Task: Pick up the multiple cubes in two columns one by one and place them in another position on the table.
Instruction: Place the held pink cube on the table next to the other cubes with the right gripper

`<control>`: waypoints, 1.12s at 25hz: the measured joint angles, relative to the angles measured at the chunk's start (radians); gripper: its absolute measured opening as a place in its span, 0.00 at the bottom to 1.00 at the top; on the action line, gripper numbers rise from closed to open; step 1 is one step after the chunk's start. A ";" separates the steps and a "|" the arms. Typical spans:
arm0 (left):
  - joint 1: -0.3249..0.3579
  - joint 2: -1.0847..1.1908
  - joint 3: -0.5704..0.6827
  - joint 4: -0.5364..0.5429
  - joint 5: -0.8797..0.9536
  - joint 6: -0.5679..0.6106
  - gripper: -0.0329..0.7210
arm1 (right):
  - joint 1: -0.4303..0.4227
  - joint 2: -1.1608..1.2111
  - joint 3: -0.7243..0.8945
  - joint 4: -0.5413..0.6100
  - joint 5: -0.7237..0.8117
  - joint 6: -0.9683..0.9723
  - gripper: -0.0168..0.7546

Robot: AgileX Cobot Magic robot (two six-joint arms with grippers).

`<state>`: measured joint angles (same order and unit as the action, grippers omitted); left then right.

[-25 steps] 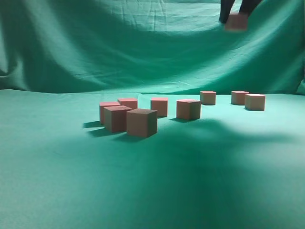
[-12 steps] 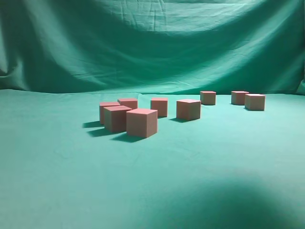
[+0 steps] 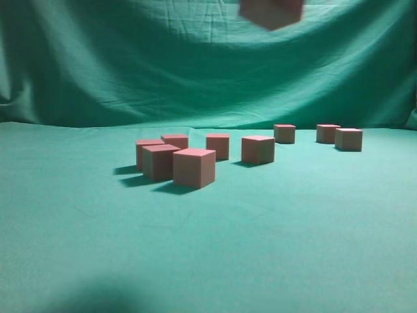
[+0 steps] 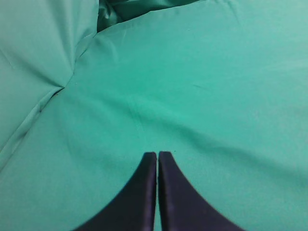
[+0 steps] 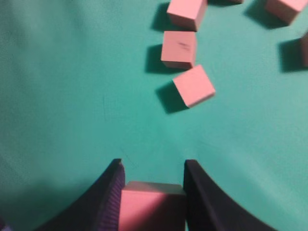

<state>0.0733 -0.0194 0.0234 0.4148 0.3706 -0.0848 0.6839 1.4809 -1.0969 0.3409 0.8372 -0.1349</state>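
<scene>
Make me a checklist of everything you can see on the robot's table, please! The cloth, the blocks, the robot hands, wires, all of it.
Surface: green cloth covers the table, lightly wrinkled.
Job's things: nine pink cubes stand on the cloth; the nearest cube leads a left cluster, and three sit far right, ending with the rightmost cube. A tenth, the held cube, is up in the air, blurred at the top of the exterior view.
Clutter: nothing seen.
Grippers: right gripper is clamped on the held cube, above bare cloth near the cluster. Left gripper is closed and empty, over bare cloth.
Cables: nothing seen.
Surroundings: green backdrop cloth hangs behind the table.
</scene>
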 joint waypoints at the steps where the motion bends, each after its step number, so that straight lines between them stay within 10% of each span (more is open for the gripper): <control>1: 0.000 0.000 0.000 0.000 0.000 0.000 0.04 | 0.016 0.023 0.000 0.000 -0.024 0.012 0.38; 28: 0.000 0.000 0.000 0.000 0.000 0.000 0.04 | 0.035 0.339 0.000 -0.315 -0.248 0.412 0.38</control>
<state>0.0733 -0.0194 0.0234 0.4148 0.3706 -0.0848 0.7185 1.8199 -1.0969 0.0260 0.5889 0.2774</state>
